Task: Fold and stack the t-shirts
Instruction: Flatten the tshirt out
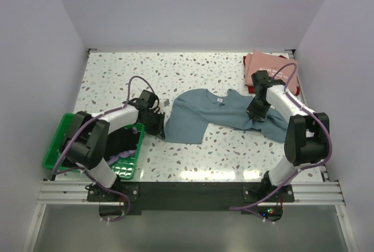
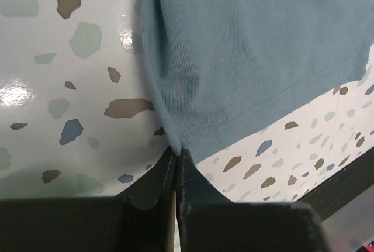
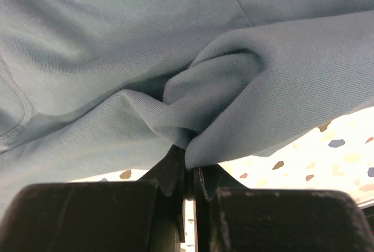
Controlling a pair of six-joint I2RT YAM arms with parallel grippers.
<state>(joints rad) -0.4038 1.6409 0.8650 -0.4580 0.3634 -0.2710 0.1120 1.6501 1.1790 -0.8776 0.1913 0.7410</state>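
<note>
Blue shirt (image 1: 204,114) lies right of basket (image 1: 56,144), spread but bunched. Left gripper (image 2: 177,154) pinched tight on its hem corner; right gripper (image 3: 188,164) clamped on a fold, tips buried. Neck label (image 1: 220,98) unreadable.

The left arm (image 1: 111,124) and the right arm (image 1: 292,109) are sharing one build, each wearing smooth white link covers between bulky black joint housings. A thin purple cable (image 1: 139,78) is looping loosely along each arm. Each arm is sitting on a black base plate (image 1: 105,193). The left claw (image 2: 178,152) and the right claw (image 3: 188,164) are showing matte black, wedge-shaped fingers with slightly scuffed edges.
</note>
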